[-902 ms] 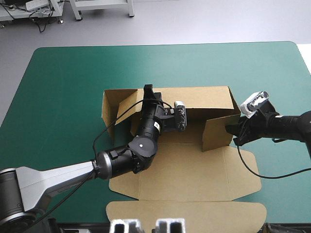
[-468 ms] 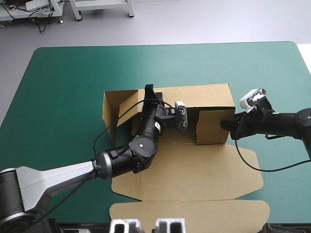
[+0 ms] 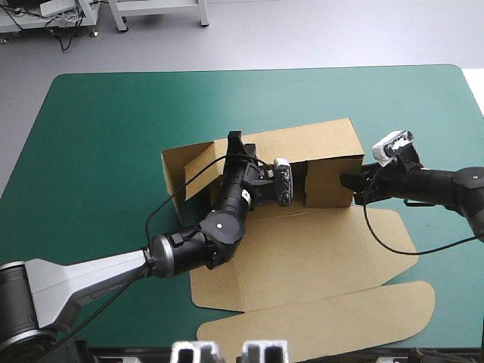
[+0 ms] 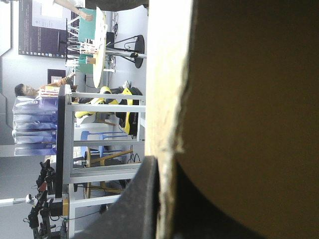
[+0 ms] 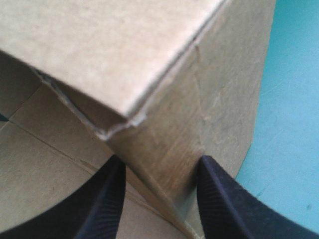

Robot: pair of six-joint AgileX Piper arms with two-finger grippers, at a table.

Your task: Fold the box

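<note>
**High view:** the brown cut-board box (image 3: 302,257) sits approx mid-table on the teal-green cover (image 3: 98,121), a bit skewed. Its back wall (image 3: 318,144) is up, the R side wall (image 3: 329,185) is swung in vs it, and the lid flap (image 3: 318,325) lies flat toward the near edge. The left gripper (image 3: 234,144) is at the back wall's top, nearer its L end. The right gripper (image 3: 348,181) is against the R side wall's outer face.

**Left wrist view:** the left gripper (image 4: 164,164) is clenched on the back wall's top edge. One black finger (image 4: 142,199) is flat vs the board; the other is mostly lost in shadow behind it.

**Right wrist view:** the right gripper (image 5: 162,164) has its fingers (image 5: 107,204) parted, straddling a raised corner of the box w/o pinching. The cover shows beyond.

**Step (my read):** squaring the R side wall to the back wall ahead of tucking.
- Left should clamp firm as the anchor, else the sheet prob skids or turns on the cover.
- Right should push low and level, near the crease; pressing high likely bows the wall.
- The corner looks frayed, so go gently there.
- Get the wall fully upright before any flap goes over it.
</note>
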